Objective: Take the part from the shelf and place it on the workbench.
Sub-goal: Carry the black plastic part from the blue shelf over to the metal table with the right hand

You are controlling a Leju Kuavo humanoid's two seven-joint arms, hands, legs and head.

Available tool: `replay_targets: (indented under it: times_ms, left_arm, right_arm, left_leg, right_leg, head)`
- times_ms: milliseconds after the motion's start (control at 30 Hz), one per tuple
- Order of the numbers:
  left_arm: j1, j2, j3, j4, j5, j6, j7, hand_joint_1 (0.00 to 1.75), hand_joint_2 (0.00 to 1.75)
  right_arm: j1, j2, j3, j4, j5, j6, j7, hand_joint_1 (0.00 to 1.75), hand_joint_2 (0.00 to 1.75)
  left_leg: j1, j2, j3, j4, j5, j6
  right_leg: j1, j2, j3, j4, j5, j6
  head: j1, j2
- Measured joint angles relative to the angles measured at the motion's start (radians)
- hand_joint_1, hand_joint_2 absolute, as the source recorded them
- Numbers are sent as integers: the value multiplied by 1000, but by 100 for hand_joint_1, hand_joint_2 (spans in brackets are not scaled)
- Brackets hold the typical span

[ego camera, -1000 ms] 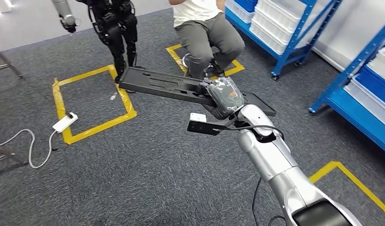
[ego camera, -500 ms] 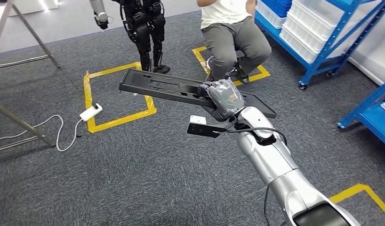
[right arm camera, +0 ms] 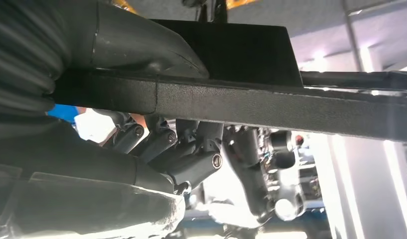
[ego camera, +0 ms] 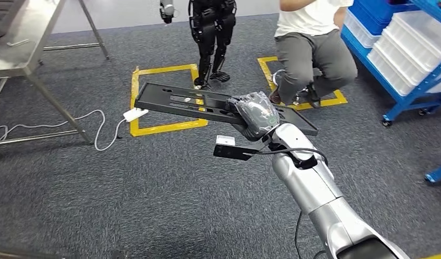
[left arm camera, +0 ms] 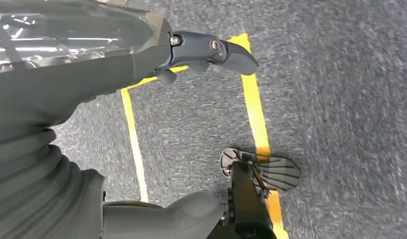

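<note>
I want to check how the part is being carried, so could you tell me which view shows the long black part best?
The head view: the whole black part shows there, roughly level above the carpet, held nearer its middle by the right hand. The right wrist view gives only a close edge of it with fingers wrapped around. The left wrist view faces the floor.

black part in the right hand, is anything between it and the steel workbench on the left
Nothing tall shows in between. The right hand holds the black part above the carpet; the workbench stands at upper left. On the floor between lie a white power strip with its cable and yellow tape, and the bench's slanted legs.
</note>
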Motion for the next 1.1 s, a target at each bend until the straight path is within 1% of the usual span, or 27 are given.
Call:
replay_targets:
  times_ms: [33, 67, 100, 133, 167, 200, 233, 267, 300, 367, 433, 467, 500, 533, 567, 600, 667, 700, 733, 800, 833, 867, 933, 1000, 1033, 1067, 1100]
  left_arm:
    - [1, 0, 0, 0, -1, -1, 0, 0, 175]
    - [3, 0, 0, 0, -1, -2, 0, 0, 175]
    - [4, 0, 0, 0, -2, -3, 0, 0, 175]
    - [4, 0, 0, 0, -2, -3, -1, 0, 175]
    - [4, 1, 0, 0, -2, -3, -1, 0, 175]
    - [4, 2, 0, 0, -2, -3, -1, 0, 175]
    - [5, 2, 0, 0, -2, -3, -1, 0, 175]
    - [7, 3, 0, 0, -2, -2, -1, 0, 175]
    - [10, 3, 0, 1, -1, -1, -1, 0, 175]
    - [12, 4, 0, 1, 0, 2, 0, 0, 175]
    - [8, 4, 0, 1, 0, 4, 0, 0, 175]
    - [6, 3, 0, 1, 0, 5, 0, 0, 175]
    - [6, 3, 0, 1, -1, 5, 0, 0, 175]
    - [6, 2, 0, 1, -3, 5, 1, 0, 175]
    - [7, 3, 0, 1, -4, 5, 2, 0, 175]
    - [7, 3, 0, 1, -6, 5, 4, 0, 175]
    - [5, 5, 0, 1, -6, 6, 4, 0, 175]
    - [4, 5, 0, 1, -7, 6, 4, 0, 175]
    - [3, 6, 0, 1, -7, 7, 4, 0, 175]
    - [4, 6, 0, 1, -9, 8, 5, 0, 175]
    - [5, 5, 0, 1, -9, 8, 6, 0, 175]
    - [5, 5, 0, 1, -9, 9, 7, 0, 175]
    - [1, 5, 0, 1, -10, 11, 8, 0, 175]
    - [-1, 4, 0, 1, -10, 11, 8, 0, 175]
    - [0, 4, 0, 1, -10, 11, 8, 0, 175]
    - [1, 3, 0, 1, -10, 11, 8, 0, 175]
    - [2, 2, 0, 1, -10, 11, 8, 0, 175]
  right_arm:
    - [4, -1, 0, 0, 2, 1, 1, 175, 175]
    - [5, -2, 0, -2, 4, 2, 1, 175, 175]
    - [5, -2, 1, -4, 6, 3, 1, 175, 175]
    - [4, -2, 1, -6, 7, 4, 1, 175, 175]
    - [4, -1, 1, -8, 8, 5, 1, 175, 175]
    - [3, 1, 2, -10, 9, 7, 1, 175, 175]
    - [4, 5, 3, -10, 10, 10, 1, 175, 175]
    - [3, 10, 5, -10, 11, 12, 1, 175, 175]
    - [1, 17, 6, -10, 11, 14, 1, 175, 175]
    - [-7, 33, 6, -10, 10, 18, 1, 175, 175]
    - [-15, 45, 6, -9, 9, 21, 1, 175, 175]
    - [-16, 48, 7, -9, 9, 22, 1, 175, 175]
    - [-17, 51, 7, -8, 9, 24, 2, 175, 175]
    - [-17, 54, 8, -7, 9, 25, 3, 175, 175]
    - [-17, 58, 9, -7, 10, 27, 4, 175, 175]
    - [-18, 63, 11, -7, 11, 28, 5, 175, 175]
    - [-22, 73, 14, -7, 12, 30, 7, 175, 175]
    - [-25, 78, 15, -7, 13, 32, 9, 175, 175]
    - [-28, 81, 17, -7, 14, 35, 11, 175, 175]
    - [-32, 90, 19, -7, 15, 41, 15, 175, 175]
    - [-33, 94, 20, -8, 15, 44, 17, 175, 175]
    - [-35, 97, 21, -8, 15, 45, 18, 175, 175]
    - [-37, 96, 25, -8, 15, 48, 18, 175, 175]
    - [-34, 92, 28, -7, 15, 50, 18, 175, 175]
    - [-32, 91, 30, -6, 15, 51, 18, 175, 175]
    - [-31, 91, 32, -6, 15, 51, 19, 175, 175]
    - [-31, 91, 33, -6, 15, 51, 19, 175, 175]
  left_leg:
    - [0, -15, 0, 1, 0, 0]
    - [1, -30, 0, 2, 0, -1]
    - [1, -44, 0, 3, 0, -2]
    - [1, -58, -1, 6, 0, -6]
    - [1, -69, -4, 9, 0, -11]
    - [0, -78, -7, 10, 2, -18]
    - [1, -86, -11, 9, 4, -25]
    - [3, -94, -14, 7, 7, -31]
    - [5, -91, -17, 8, 8, -36]
    - [4, -46, -36, 44, -17, -44]
    - [1, 10, -87, 154, -77, -47]
    - [2, 21, -118, 222, -106, -48]
    - [2, 26, -142, 274, -124, -47]
    - [2, 28, -150, 293, -126, -46]
    - [1, 32, -136, 273, -110, -42]
    - [-2, 40, -103, 217, -83, -36]
    - [-13, 83, -26, 84, -40, -22]
    - [-20, 98, -3, 42, -30, -15]
    - [-25, 105, 6, 23, -28, -11]
    - [-25, 83, 6, 15, -23, -5]
    - [-22, 73, 8, 9, -18, -1]
    - [-17, 62, 11, 2, -13, 4]
    - [-9, 40, 14, -6, -6, 10]
    - [-6, 12, 13, -6, -4, 11]
    - [-6, -3, 13, -5, -4, 10]
    - [-4, -18, 13, -4, -3, 8]
    - [-1, -33, 13, -2, -3, 5]
  right_leg:
    - [-2, 3, -6, 4, 6, 7]
    - [-5, 6, 9, -33, 28, 17]
    - [-11, 18, 38, -100, 60, 28]
    - [-16, 38, 69, -169, 88, 36]
    - [-20, 54, 94, -224, 109, 38]
    - [-21, 66, 109, -255, 121, 36]
    - [-18, 68, 114, -263, 123, 28]
    - [-15, 57, 115, -264, 127, 19]
    - [-14, 48, 115, -266, 130, 11]
    - [-14, 30, 116, -271, 136, -7]
    - [-9, 8, 116, -272, 136, -21]
    - [-4, -5, 116, -272, 134, -26]
    - [1, -20, 116, -272, 133, -28]
    - [5, -34, 116, -272, 132, -30]
    - [9, -46, 116, -272, 131, -31]
    - [12, -58, 117, -272, 130, -32]
    - [18, -79, 119, -272, 127, -33]
    - [22, -88, 119, -272, 125, -32]
    - [24, -98, 119, -272, 124, -31]
    - [28, -113, 120, -272, 120, -26]
    - [27, -101, 117, -265, 115, -23]
    - [25, -77, 107, -243, 102, -21]
    - [16, -18, 60, -138, 56, -21]
    - [8, 2, -1, -12, 12, -17]
    - [4, 3, -15, 15, 8, -11]
    - [-1, 5, -10, 0, 21, -1]
    - [-7, 11, 13, -52, 48, 12]
  head:
    - [0, 0]
    - [0, 0]
    - [0, 0]
    - [0, 0]
    - [0, 0]
    - [-1, 0]
    - [-2, 0]
    - [-3, 0]
    - [-4, 0]
    - [-8, 0]
    - [-12, 0]
    - [-13, 0]
    - [-13, 0]
    - [-13, 0]
    - [-13, 0]
    - [-13, 0]
    - [-12, 0]
    - [-12, 0]
    - [-12, 0]
    - [-12, 0]
    - [-12, 0]
    - [-12, 0]
    - [-9, 0]
    - [-7, 0]
    - [-8, 0]
    - [-8, 0]
    - [-8, 0]
